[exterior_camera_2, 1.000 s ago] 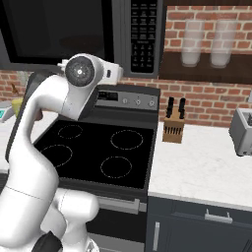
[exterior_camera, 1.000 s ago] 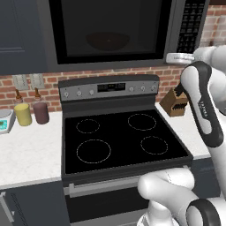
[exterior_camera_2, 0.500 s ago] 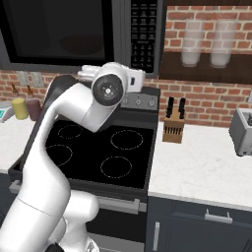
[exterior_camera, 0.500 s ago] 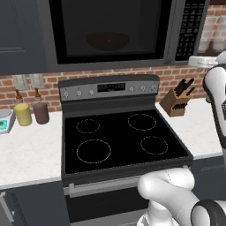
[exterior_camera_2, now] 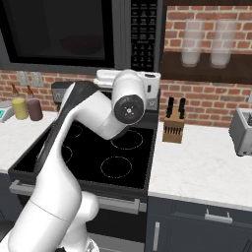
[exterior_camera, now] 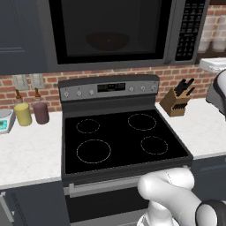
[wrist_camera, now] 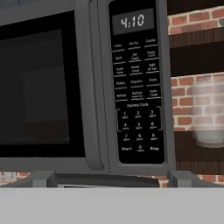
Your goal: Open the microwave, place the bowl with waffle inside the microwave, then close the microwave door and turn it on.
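Observation:
The microwave [exterior_camera: 114, 31] hangs above the stove with its microwave door [wrist_camera: 43, 87] shut. Through the black window a dim reddish bowl [exterior_camera: 107, 40] sits inside; it also shows in the right base view [exterior_camera_2: 81, 45]. I cannot make out the waffle through the glass. My gripper [wrist_camera: 111, 179] is open, its tips wide apart with nothing between them. It faces the button panel [wrist_camera: 136, 87] and the curved handle [wrist_camera: 89, 96] from close by. The white hand [exterior_camera_2: 133, 78] hovers just below the panel's lower edge.
A black-topped stove [exterior_camera: 119, 137] lies below. A knife block [exterior_camera_2: 172, 127] stands on the right counter, with a toaster [exterior_camera_2: 242, 130] further right. Yellow [exterior_camera: 23, 114] and maroon [exterior_camera: 40, 112] canisters stand at the left. Glass jars [exterior_camera_2: 192, 44] sit on a shelf beside the microwave.
The arm has swung to the right and slightly down toward the microwave's panel. It has slid to the right edge of the left base view. The jaws stay open.

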Controlling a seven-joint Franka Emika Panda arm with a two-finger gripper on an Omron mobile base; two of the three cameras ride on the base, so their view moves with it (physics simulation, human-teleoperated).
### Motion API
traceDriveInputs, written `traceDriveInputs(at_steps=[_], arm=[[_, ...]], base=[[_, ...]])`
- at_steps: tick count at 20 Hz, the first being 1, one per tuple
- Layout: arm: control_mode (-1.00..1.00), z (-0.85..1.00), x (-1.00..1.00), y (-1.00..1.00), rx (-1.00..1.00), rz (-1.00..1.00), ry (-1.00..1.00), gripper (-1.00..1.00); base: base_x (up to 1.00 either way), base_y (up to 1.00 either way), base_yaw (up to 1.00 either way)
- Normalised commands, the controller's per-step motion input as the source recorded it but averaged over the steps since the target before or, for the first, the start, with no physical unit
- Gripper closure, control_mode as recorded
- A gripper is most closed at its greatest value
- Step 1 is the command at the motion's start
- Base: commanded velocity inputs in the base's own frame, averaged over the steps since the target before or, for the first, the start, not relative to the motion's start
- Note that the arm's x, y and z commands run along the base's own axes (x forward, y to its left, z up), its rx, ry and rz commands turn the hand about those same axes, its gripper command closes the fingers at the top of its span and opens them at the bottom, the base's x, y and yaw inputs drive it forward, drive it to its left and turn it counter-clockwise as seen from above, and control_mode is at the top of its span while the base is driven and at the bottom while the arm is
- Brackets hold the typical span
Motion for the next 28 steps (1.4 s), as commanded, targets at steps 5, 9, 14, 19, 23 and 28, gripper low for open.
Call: traceDriveInputs(at_steps=[5,9,14,19,23,28], arm=[[-1.00,0.00,0.00,-0.14,0.00,0.00,0.00,-1.00],[-1.00,0.00,0.00,-0.06,0.00,0.00,0.02,-1.00],[-1.00,0.00,0.01,-0.11,0.00,-0.04,0.04,-1.00],[-1.00,-0.03,0.07,-0.19,0.00,-0.12,0.03,-1.00],[-1.00,-0.11,0.16,-0.17,0.00,-0.12,0.01,-1.00],[-1.00,-0.10,0.25,-0.06,0.00,-0.11,0.00,-1.00]], base=[[0.00,0.00,0.00],[0.00,0.00,0.00],[0.00,0.00,0.00],[0.00,0.00,0.00],[0.00,0.00,0.00],[0.00,0.00,0.00]])
